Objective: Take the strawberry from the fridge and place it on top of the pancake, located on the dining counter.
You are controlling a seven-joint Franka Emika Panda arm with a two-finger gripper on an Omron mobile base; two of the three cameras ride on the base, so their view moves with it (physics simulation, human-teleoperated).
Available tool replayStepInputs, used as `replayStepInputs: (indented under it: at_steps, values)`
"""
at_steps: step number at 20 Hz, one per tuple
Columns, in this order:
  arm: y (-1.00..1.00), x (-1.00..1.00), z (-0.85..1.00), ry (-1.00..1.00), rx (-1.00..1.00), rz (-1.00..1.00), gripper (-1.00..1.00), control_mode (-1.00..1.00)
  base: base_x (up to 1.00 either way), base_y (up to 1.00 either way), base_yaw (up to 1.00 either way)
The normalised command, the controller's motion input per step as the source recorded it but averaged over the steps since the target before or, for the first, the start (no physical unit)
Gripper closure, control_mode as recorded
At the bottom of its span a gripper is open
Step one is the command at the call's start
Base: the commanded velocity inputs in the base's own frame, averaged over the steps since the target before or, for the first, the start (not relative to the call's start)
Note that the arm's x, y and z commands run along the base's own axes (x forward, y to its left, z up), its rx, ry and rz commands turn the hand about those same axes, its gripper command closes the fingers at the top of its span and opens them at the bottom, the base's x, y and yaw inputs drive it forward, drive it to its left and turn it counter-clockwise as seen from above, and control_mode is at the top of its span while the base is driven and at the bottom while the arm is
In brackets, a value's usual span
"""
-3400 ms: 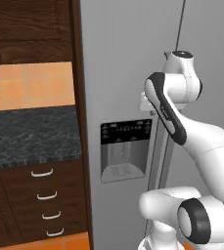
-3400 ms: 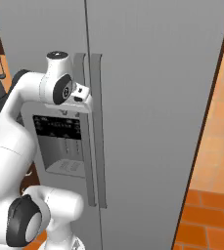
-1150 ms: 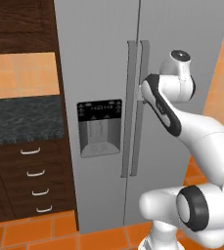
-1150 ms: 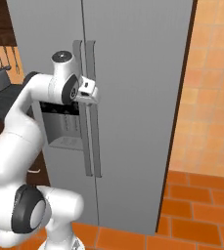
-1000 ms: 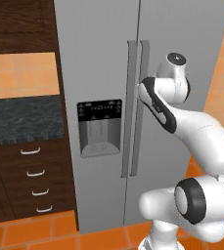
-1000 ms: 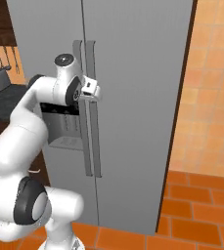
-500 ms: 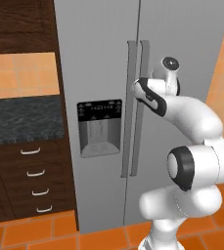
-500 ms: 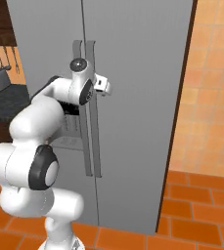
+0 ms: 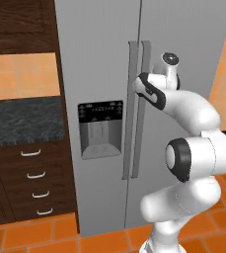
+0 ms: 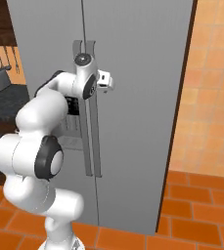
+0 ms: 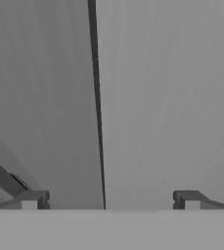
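Observation:
The fridge (image 9: 99, 59) stands shut in front of me, its two long vertical handles (image 9: 132, 108) side by side at the door seam (image 11: 99, 122). The strawberry is hidden behind the closed doors. The pancake and the dining counter are out of view. My gripper (image 11: 111, 200) is open wide with nothing between its fingertips (image 11: 35, 199), and it faces the door seam from close up. In the right base view my hand (image 10: 105, 81) hovers at the upper part of the handles (image 10: 91, 141), just in front of the right door.
A black dispenser panel (image 9: 100, 128) sits on the left door. A dark-topped wall counter (image 9: 20, 121) with drawers (image 9: 33, 178) adjoins the fridge on the left. An orange tiled wall (image 10: 211, 97) flanks it on the right, above an orange tiled floor (image 10: 196, 219).
The base backed away from the fridge earlier, then held still. Over the last second the arm folded forward and carried the hand closer to the fridge handles. The jaws stayed open.

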Motion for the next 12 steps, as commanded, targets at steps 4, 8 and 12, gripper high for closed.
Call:
replayStepInputs:
  at_steps: [4,8,12]
  values:
    - [0.00,0.54,-0.05,-0.22,0.00,-0.03,-1.00,-1.00,0.00,0.00,0.00]
    - [0.00,-0.83,-0.10,-0.53,0.00,-0.04,-1.00,-1.00,0.00,0.00,0.00]
    - [0.10,-0.08,-0.06,-0.26,0.00,-0.02,-1.00,-1.00,0.00,0.00,0.00]
